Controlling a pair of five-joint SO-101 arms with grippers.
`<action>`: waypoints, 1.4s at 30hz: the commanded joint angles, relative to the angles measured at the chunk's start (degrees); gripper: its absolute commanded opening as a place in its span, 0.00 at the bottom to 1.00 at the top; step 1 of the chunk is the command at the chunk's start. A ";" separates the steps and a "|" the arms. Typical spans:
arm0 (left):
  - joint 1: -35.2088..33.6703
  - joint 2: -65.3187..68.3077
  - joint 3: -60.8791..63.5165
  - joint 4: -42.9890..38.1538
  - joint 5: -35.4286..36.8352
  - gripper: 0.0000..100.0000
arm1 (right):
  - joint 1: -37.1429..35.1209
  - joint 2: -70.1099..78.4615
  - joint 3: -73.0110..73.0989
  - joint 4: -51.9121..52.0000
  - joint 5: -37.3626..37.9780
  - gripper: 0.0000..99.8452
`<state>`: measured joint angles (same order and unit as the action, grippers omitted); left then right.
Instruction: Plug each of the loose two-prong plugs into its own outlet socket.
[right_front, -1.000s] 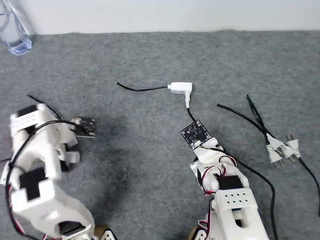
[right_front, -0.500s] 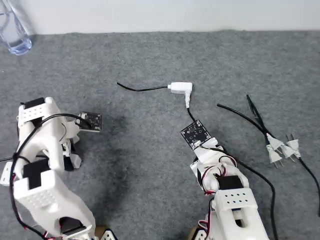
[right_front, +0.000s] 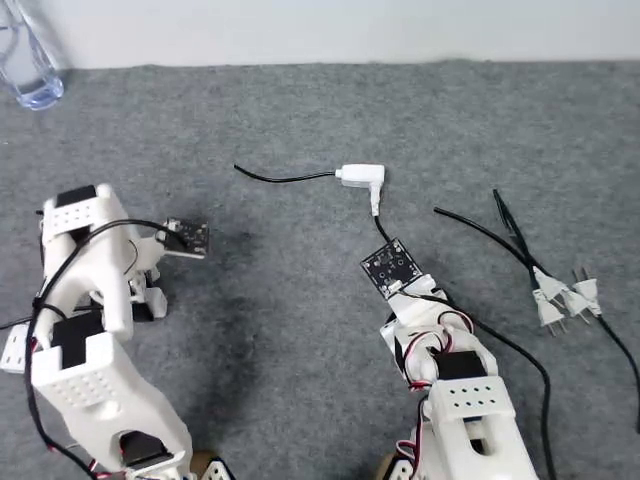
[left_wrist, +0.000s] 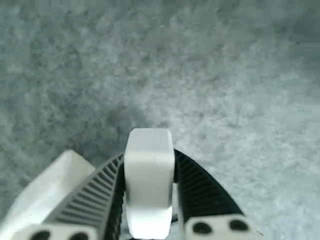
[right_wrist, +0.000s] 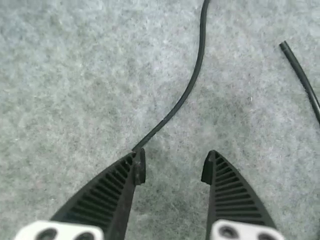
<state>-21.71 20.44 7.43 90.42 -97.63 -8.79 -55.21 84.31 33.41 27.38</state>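
- The left gripper (left_wrist: 148, 164) has its black ribbed fingers (left_wrist: 200, 185) pressed on either side of a white block (left_wrist: 149, 147), which stands upright between them over grey carpet.
- From above, the left arm (right_front: 90, 300) covers that grasp. It sits at the lower left of the frame, and over the last second its upper end and small camera board (right_front: 187, 237) have shifted up and to the right.
- The right gripper (right_wrist: 175, 159) has its fingers spread with nothing between them. A black cable (right_wrist: 190, 85) runs up to one fingertip, and a second cable end (right_wrist: 300, 75) lies off to the side.
- The right arm (right_front: 440, 370), at lower centre, has not moved.
- The three loose two-prong plugs (right_front: 548, 303) (right_front: 582, 293) lie side by side at the right edge, well apart from both arms and unchanged.
- Farther up, at centre, lies a white connector (right_front: 360, 176) on the black cable.
- A clear bottle (right_front: 25, 60) stands at the upper left.
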 joint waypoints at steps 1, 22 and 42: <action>6.15 -1.05 -7.96 9.76 3.78 0.01 | 0.92 -0.48 -0.26 -1.10 0.62 0.19; 42.55 -16.70 -2.68 -10.29 68.13 0.01 | 16.48 -1.01 -2.55 -5.49 -11.52 0.19; 57.49 -16.09 17.89 -25.32 52.75 0.01 | 19.30 -0.57 -2.64 -7.87 -13.63 0.19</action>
<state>35.25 6.64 24.92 66.15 -42.86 10.20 -55.21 84.31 26.73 14.11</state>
